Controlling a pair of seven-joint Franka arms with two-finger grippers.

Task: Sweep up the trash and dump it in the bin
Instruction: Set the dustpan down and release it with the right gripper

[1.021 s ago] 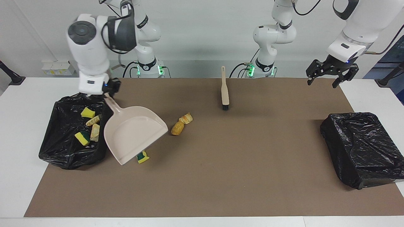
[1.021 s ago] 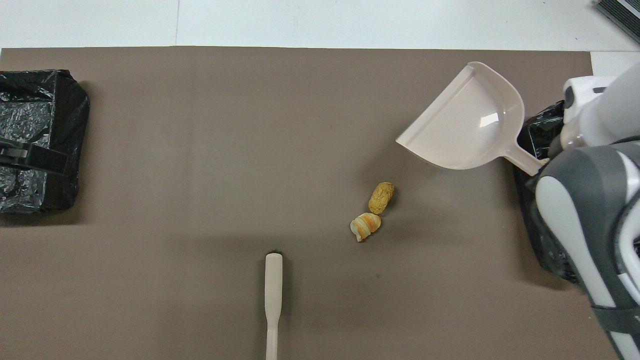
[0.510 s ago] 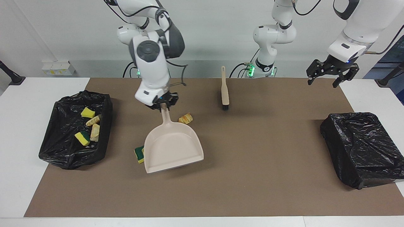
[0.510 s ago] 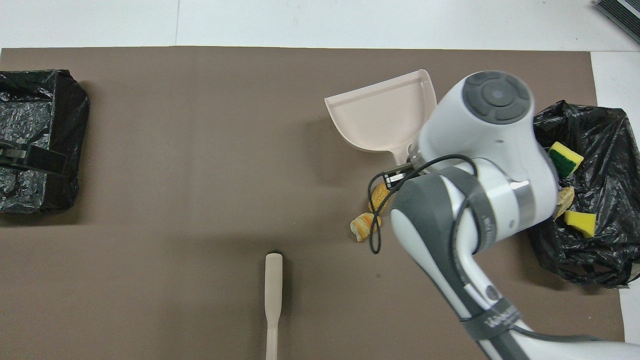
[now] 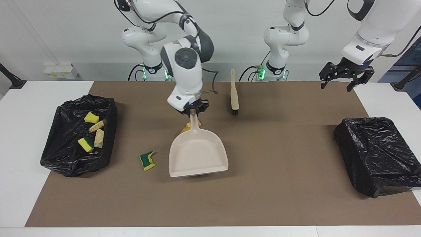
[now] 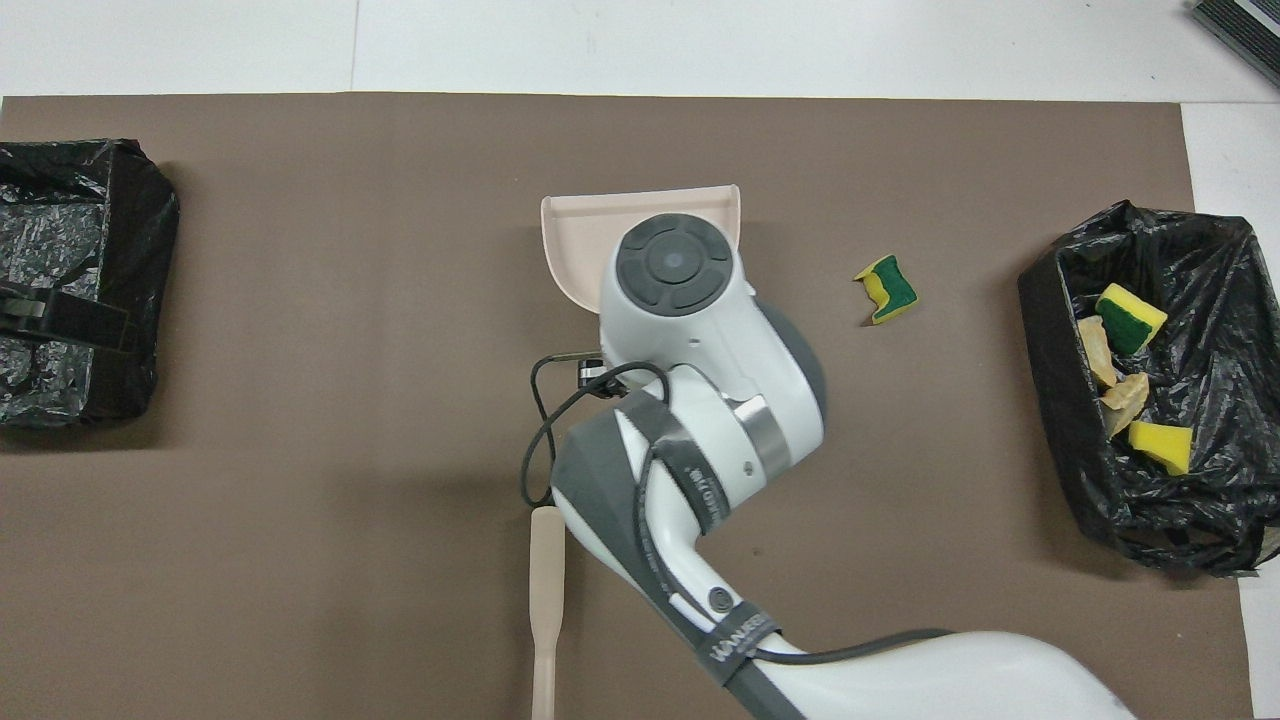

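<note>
Right gripper (image 5: 192, 110) clamped on dustpan (image 5: 197, 154) handle, pan over mid-mat, mouth away from robots. Green-yellow sponge scrap (image 5: 147, 160) on mat between pan and open bin (image 5: 108, 138); four scraps inside. Left gripper (image 5: 345, 76) waits, fingers spread

Robotics lab, two arms (image 5: 184, 62), bare white walls

Four scraps (image 5: 92, 131) lay in the open black bin (image 5: 62, 158); a green-backed sponge piece (image 5: 147, 160) sat on the tabletop nearby; a pastry lump (image 5: 187, 126) peeked beside the dustpan handle.
</note>
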